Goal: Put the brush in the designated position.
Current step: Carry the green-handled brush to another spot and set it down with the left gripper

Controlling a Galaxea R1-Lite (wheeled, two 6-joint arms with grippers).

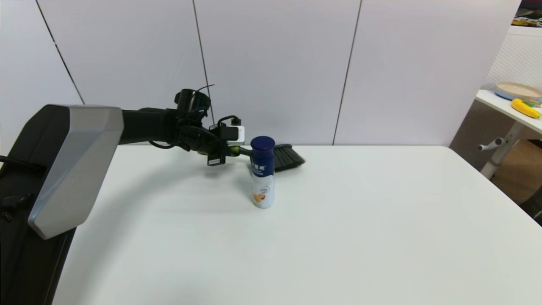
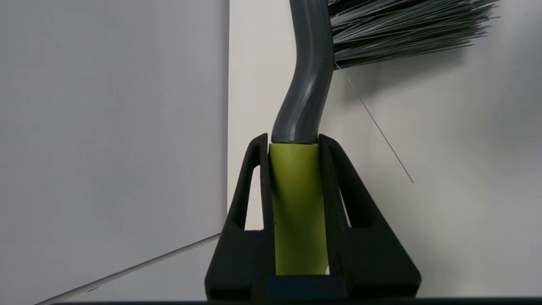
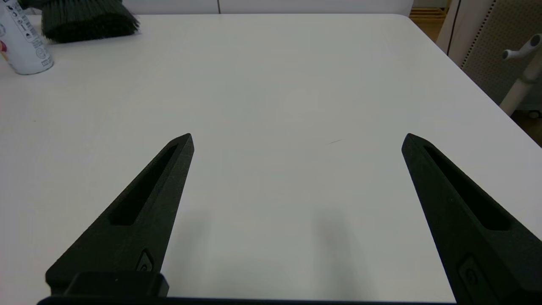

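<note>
The left arm (image 1: 144, 125) is black with a silver-grey angular shell, looped black cables and slotted fingers (image 2: 338, 203).

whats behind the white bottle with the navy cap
The brush passes behind the bottle, held by the left gripper. Its bristles show; the bottle hides part of its neck.

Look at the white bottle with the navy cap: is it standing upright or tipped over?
Upright. In the head view the bottle stands on its base on the table, cap on top, in front of the brush.

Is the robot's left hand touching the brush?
Touching. The left wrist view shows the left gripper with both fingers pressed against the brush on its green handle.
</note>
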